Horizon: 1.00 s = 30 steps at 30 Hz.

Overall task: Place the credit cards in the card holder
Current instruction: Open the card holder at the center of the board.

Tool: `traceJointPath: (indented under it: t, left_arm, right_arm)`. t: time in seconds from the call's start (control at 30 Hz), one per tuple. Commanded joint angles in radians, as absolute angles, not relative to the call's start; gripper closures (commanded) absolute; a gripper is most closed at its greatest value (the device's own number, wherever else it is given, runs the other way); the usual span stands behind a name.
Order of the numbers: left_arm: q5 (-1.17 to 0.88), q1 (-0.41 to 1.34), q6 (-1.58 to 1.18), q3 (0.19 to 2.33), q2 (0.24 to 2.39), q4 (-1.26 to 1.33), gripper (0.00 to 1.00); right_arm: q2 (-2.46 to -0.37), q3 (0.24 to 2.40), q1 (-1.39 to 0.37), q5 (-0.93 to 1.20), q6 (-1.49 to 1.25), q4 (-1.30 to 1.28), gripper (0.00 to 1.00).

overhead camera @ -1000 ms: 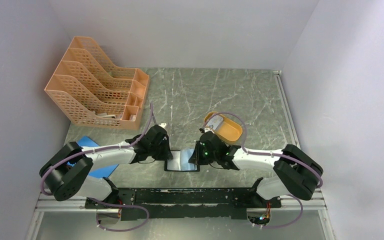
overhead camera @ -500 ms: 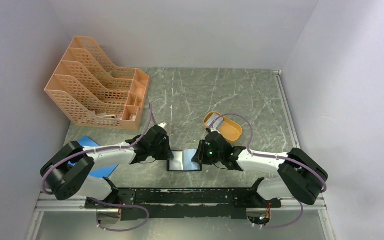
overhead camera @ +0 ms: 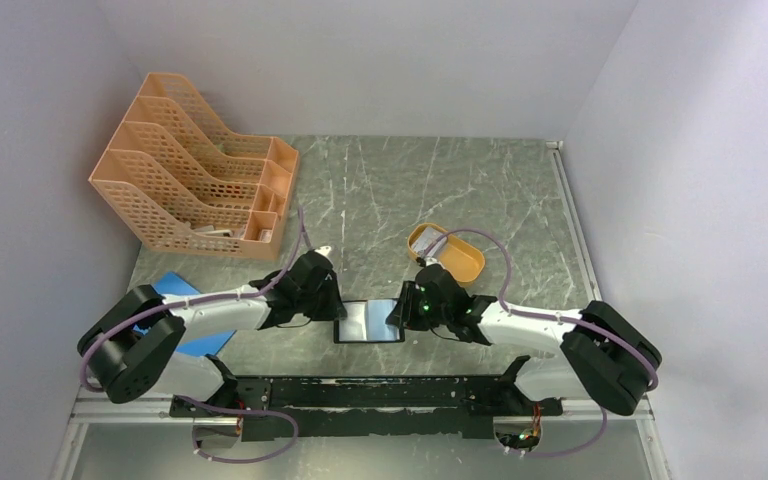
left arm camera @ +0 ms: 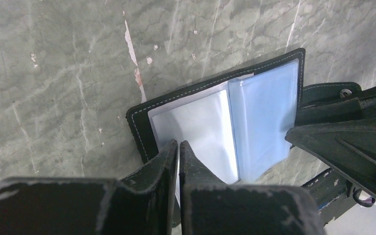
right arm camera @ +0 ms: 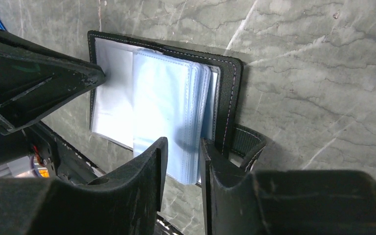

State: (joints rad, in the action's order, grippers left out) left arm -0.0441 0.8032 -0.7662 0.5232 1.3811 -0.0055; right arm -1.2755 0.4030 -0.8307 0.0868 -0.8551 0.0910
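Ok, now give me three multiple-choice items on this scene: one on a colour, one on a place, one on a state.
1. The oval tray is: A blue, B orange, C black.
2. The card holder lies: A in the tray, B on the table between the left gripper and the right gripper, C against the back wall.
3. The card holder is: A snapped shut, B standing on edge, C spread open flat.
Key: 1 B, its walls show orange; 2 B, a gripper sits at each of its sides; 3 C, its clear pockets face up.
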Motion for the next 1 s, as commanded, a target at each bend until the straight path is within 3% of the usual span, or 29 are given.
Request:
traceJointPath:
  t: [0.0,0.13,0.27,0.47,0.57,0.97]
  left_arm:
    - [-0.074,0.808,-0.751,0.560,1.321,-0.057,0.82]
    - [-0.156,0.811,-0.758,0.588,1.285,-0.025,0.60]
    - [-0.179,0.827,-0.755,0.617,1.292,-0.016,0.55]
    - [-0.130,0.831,-0.746,0.617,1.334,-0.050,0.64]
    - [-0.097,0.831,-0.748,0.603,1.333,-0.065,0.71]
    - [-0.031,0.830,-0.756,0.543,1.370,-0.071,0.88]
  right_arm:
    - [-1.296,0.418,-0.825,0.099,-0.848,0.105,0.65]
    - [-1.302,0.428,-0.825,0.070,-0.849,0.075,0.65]
    - [-1.255,0.431,-0.825,0.001,-0.851,0.010,0.63]
    - [-1.132,0.480,-0.836,-0.030,-0.806,-0.083,0.57]
    - [-1.108,0.514,-0.856,0.065,-0.771,-0.047,0.59]
    - [-1.452,0.668,-0.937,0.246,-0.795,0.108,0.68]
